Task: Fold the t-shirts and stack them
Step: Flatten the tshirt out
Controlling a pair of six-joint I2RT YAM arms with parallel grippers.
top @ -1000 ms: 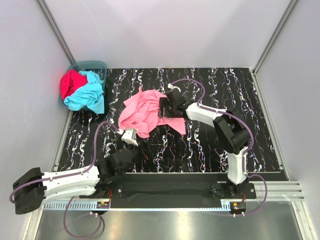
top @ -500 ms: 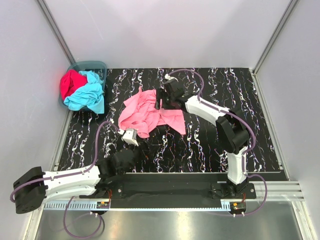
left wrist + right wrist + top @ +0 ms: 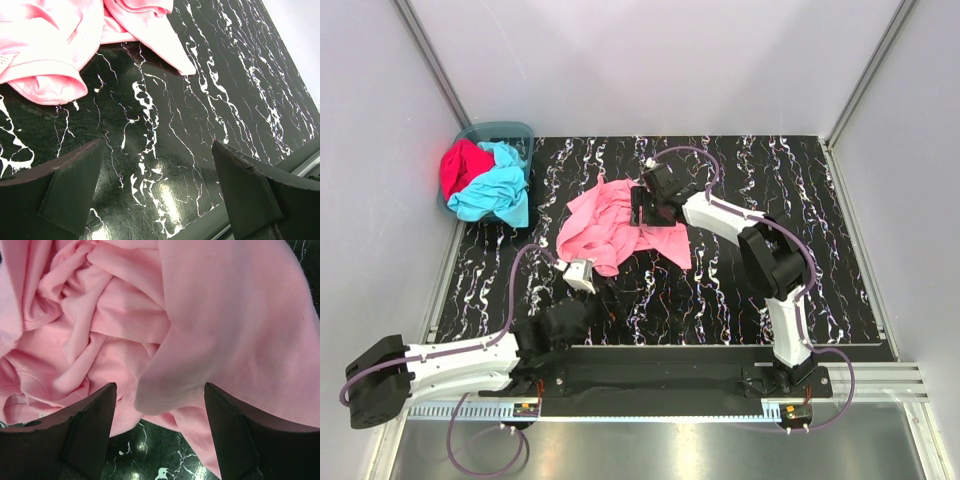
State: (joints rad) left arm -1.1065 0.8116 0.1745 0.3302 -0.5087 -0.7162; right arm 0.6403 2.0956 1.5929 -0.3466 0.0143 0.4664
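The pink t-shirt [image 3: 610, 228] lies crumpled in the middle of the black marbled table. My right gripper [image 3: 645, 207] hovers over its far right part, open; in the right wrist view its jaws stand wide over the pink folds [image 3: 150, 330], holding nothing. My left gripper [image 3: 582, 274] is at the shirt's near edge, open and empty; in the left wrist view the pink cloth [image 3: 60, 45] lies beyond the jaws. The turquoise t-shirt [image 3: 498, 190] and the crimson t-shirt [image 3: 461, 166] are bunched in the teal basket [image 3: 516, 130] at the far left.
Grey walls close the table on three sides. The black marbled table [image 3: 750, 290] stretches right of the pink shirt. A metal rail [image 3: 660, 385] runs along the near edge by the arm bases.
My right gripper has barely moved and is still over the pink shirt, at its far right part. The left arm has barely moved.
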